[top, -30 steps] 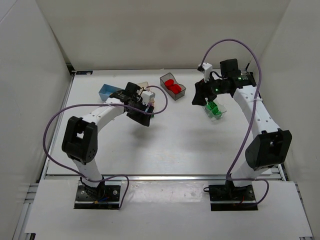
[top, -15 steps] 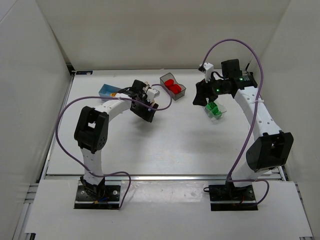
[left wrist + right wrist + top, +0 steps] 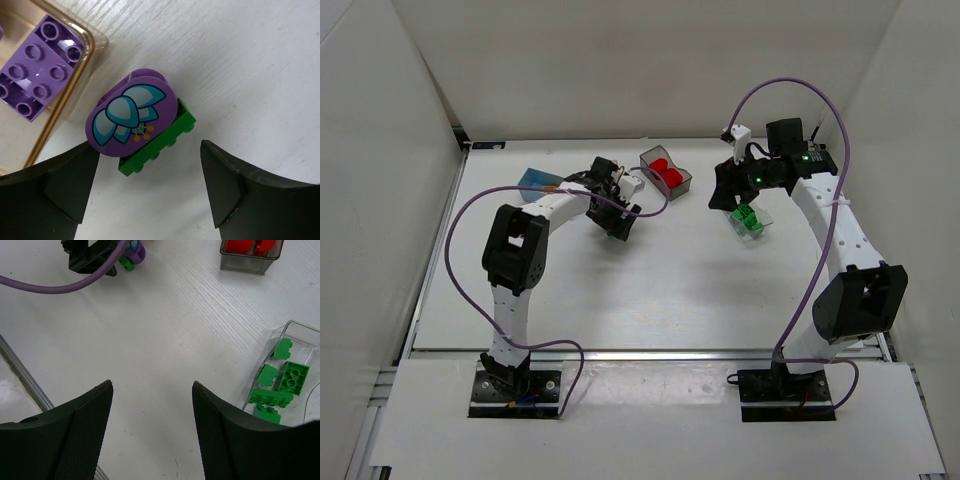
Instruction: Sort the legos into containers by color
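Observation:
A purple rounded brick (image 3: 132, 112) printed with a flower sits on a flat green brick (image 3: 162, 145) on the table, just outside the tan bin (image 3: 75, 107). That bin holds a purple brick (image 3: 37, 75). My left gripper (image 3: 150, 150) is open and straddles the near end of this clump, its left finger (image 3: 65, 185) close to the purple brick's edge. My right gripper (image 3: 152, 383) is open and empty above bare table. To its right is the clear bin (image 3: 300, 335) with several green bricks (image 3: 287, 377).
A dark grey bin (image 3: 680, 185) with red bricks (image 3: 667, 172) stands at the back centre. A light blue bin (image 3: 535, 180) is at the back left. The clear bin of green bricks (image 3: 750, 222) lies under the right arm. White walls enclose the table.
My left jaws have spread wider. The left arm has folded in, its elbow swinging right while the gripper shifted slightly back and right. The right arm has hardly moved.

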You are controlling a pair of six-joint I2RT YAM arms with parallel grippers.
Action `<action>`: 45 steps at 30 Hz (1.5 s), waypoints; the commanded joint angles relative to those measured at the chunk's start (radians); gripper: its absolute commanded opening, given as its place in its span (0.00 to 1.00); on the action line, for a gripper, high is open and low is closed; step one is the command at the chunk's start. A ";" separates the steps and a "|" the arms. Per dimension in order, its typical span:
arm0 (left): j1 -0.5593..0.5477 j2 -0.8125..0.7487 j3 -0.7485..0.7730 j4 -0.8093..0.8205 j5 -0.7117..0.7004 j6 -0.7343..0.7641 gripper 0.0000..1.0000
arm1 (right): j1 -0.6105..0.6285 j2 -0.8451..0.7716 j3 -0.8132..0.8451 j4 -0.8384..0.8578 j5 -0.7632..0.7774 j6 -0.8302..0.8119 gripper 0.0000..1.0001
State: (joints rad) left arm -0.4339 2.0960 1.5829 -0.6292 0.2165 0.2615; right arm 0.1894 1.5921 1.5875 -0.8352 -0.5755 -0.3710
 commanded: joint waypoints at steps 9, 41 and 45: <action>-0.025 -0.027 0.026 -0.020 0.098 0.035 0.64 | -0.028 -0.006 -0.009 0.002 -0.014 -0.013 0.68; 0.171 -0.347 0.040 0.062 0.330 -0.257 0.87 | 0.169 0.415 0.429 0.177 0.092 0.033 0.79; 0.236 -0.349 0.088 0.045 0.325 -0.321 0.88 | 0.235 0.652 0.714 0.128 0.163 0.081 0.76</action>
State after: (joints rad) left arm -0.2283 1.7931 1.6371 -0.5686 0.5209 -0.0013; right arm 0.3943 2.1593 2.1475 -0.6903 -0.4858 -0.3294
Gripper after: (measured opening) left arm 0.874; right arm 0.766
